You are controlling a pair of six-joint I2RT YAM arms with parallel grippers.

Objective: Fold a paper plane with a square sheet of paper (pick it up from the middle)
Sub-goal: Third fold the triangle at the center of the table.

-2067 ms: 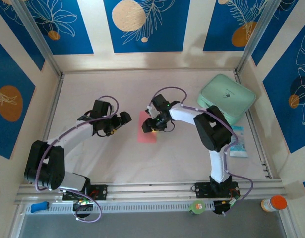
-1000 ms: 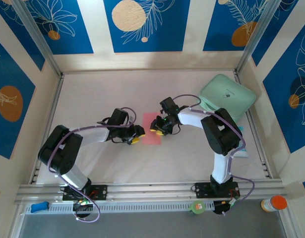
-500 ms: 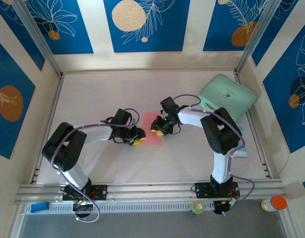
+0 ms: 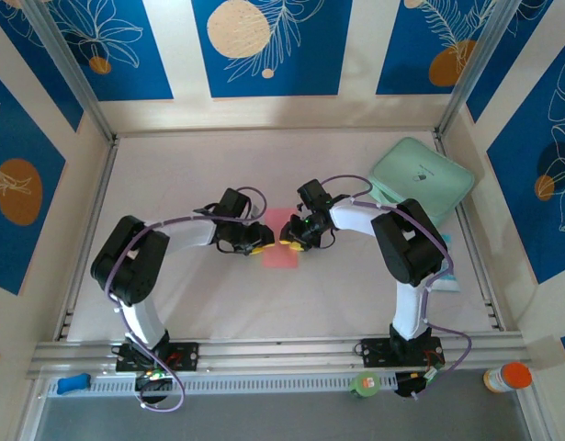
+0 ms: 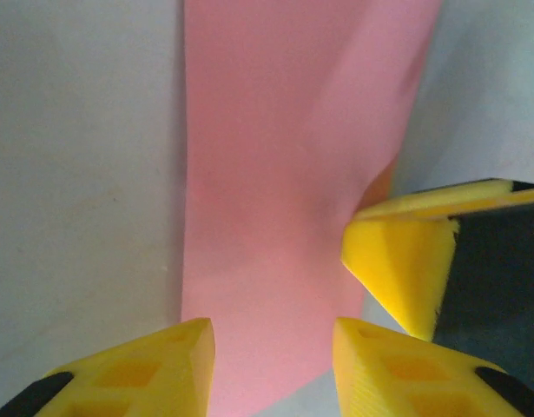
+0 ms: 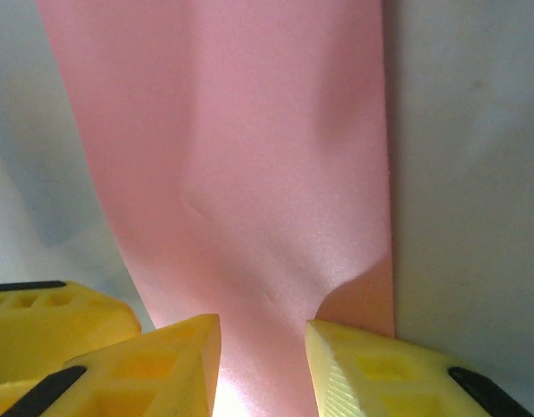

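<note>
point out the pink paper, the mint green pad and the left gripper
square sheet of paper [image 4: 279, 258], top external view, bare lower half
mint-green pad [image 4: 421, 182], top external view, centre of top
left gripper [image 4: 259, 246], top external view, between its fingertips

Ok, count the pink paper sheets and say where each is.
1. The square sheet of paper lies mid-table, the left gripper and right gripper at its opposite sides. Any sheet beneath would be hidden.

Mint-green pad [image 4: 421, 183] at back right, blue-white packet [image 4: 441, 266] near it, orange-capped bottle [image 4: 508, 377] at near right corner
</note>
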